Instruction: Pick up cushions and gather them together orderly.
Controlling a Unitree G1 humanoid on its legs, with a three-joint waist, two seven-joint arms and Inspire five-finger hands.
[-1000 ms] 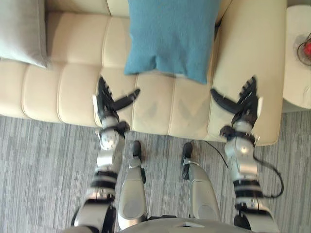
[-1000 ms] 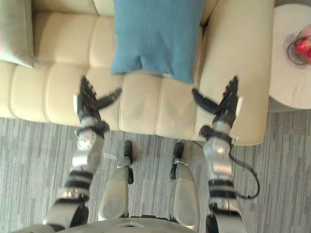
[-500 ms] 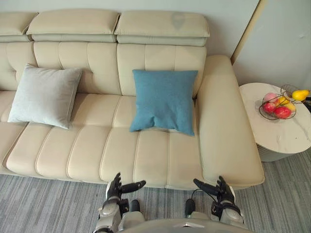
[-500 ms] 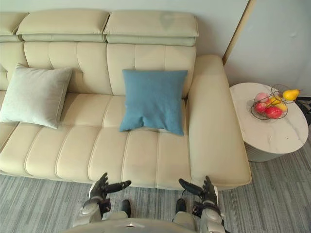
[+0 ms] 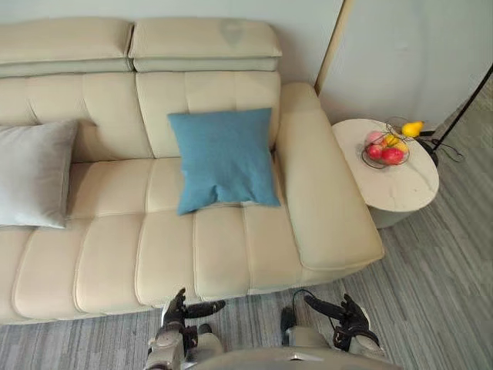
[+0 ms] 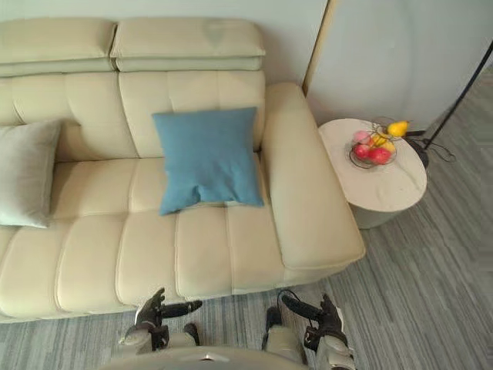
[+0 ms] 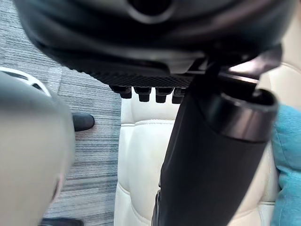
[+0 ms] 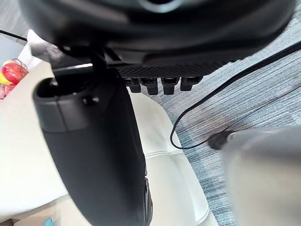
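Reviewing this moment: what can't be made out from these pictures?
Grey cushion: left part cut off by the eye views' left edge.
Sofa: its left end runs past the same edge.
Fruit on the side table: too small to name each piece.
Blue cushion: in the left wrist view, mostly cut off by the picture's right edge.

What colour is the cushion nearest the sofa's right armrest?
The cushion is plain teal blue, with no pattern; it shows best in the left eye view.

Blue cushion [image 5: 223,158] leaning on backrest; grey cushion [image 5: 32,173] well apart, left.
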